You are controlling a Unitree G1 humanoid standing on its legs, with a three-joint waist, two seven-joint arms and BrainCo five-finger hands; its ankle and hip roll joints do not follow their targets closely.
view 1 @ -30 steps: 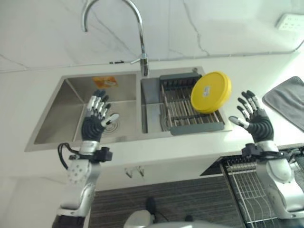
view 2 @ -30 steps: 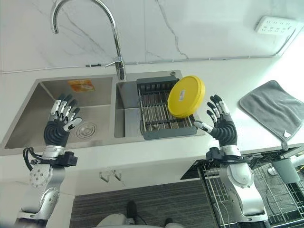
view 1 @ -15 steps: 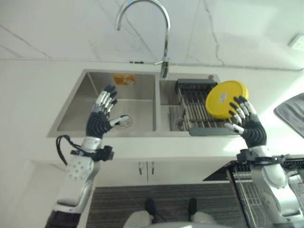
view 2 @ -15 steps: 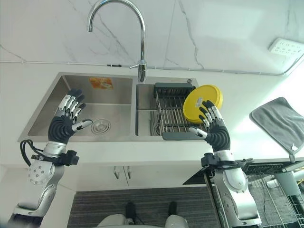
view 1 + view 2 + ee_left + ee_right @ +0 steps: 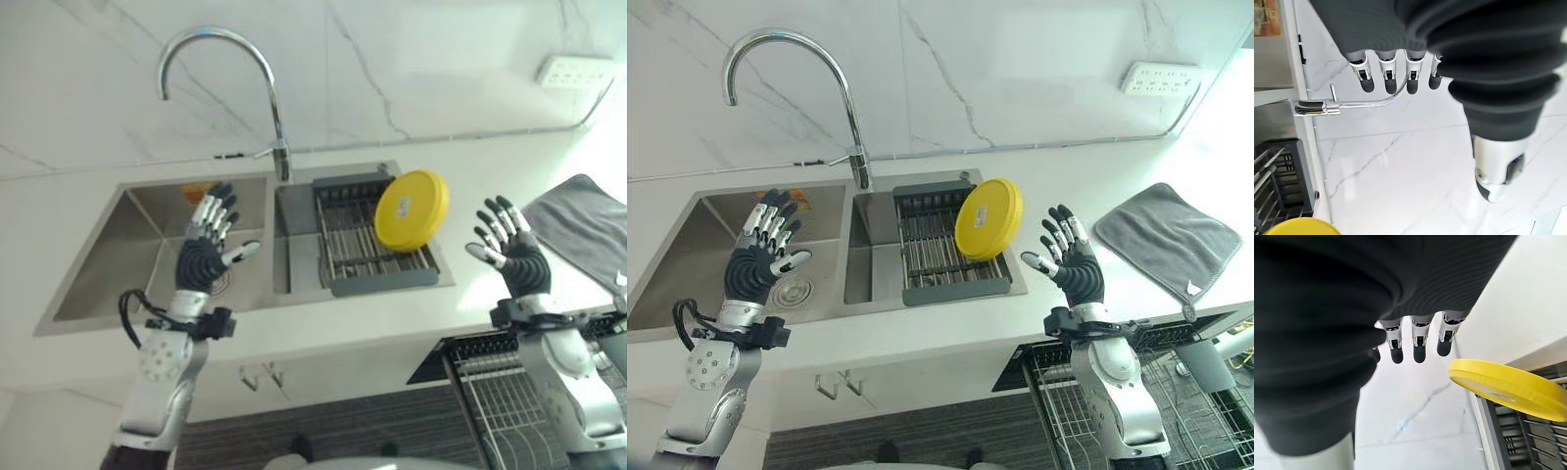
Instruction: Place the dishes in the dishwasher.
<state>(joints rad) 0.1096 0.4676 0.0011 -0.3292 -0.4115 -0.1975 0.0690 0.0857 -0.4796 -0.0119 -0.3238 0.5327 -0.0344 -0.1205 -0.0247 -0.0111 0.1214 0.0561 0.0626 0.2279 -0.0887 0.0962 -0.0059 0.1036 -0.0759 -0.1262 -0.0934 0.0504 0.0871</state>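
We hold our right hand (image 5: 1073, 266) spread, empty, just beside the yellow plate (image 5: 988, 218) leaning upright in the drying rack (image 5: 940, 257), presumably for drainage; left hand (image 5: 759, 259) spread too.

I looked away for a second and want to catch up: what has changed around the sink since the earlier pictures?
The right hand, half a second ago raised in front of the yellow plate, has drawn back to the plate's right, open and apart from it. The camera itself has swung. The plate still leans in the drying rack in the sink, untouched, and the left hand stays open over the left basin. Nothing was grasped or released.
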